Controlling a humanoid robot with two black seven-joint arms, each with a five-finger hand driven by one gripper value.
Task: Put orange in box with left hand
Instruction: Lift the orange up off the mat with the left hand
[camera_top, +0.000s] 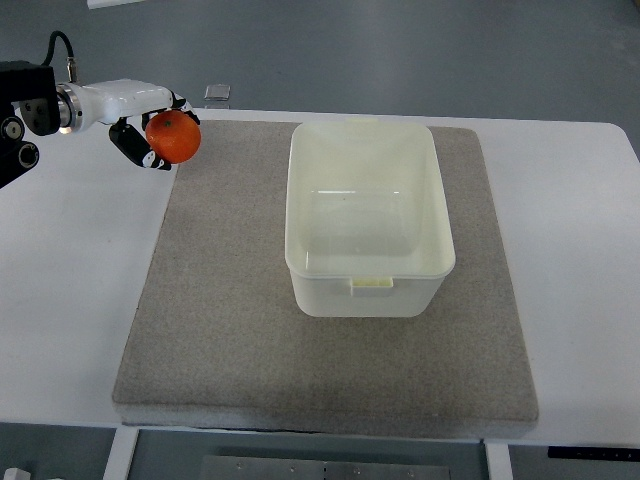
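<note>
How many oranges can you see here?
1. The orange is held in the left hand over the grey mat's far left corner. The box looks empty.

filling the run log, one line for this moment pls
left hand: shut on orange | orange: over mat's far-left corner | box: empty | right hand: not in view

in the upper left of the frame the left arm (30, 112) shows a black housing with round silver fittings and a thin black cable looping up from it. a metal ring joins it to the left hand (140, 115), whose shell is glossy white; the fingers (130, 142) are black-jointed with small white marks.
</note>
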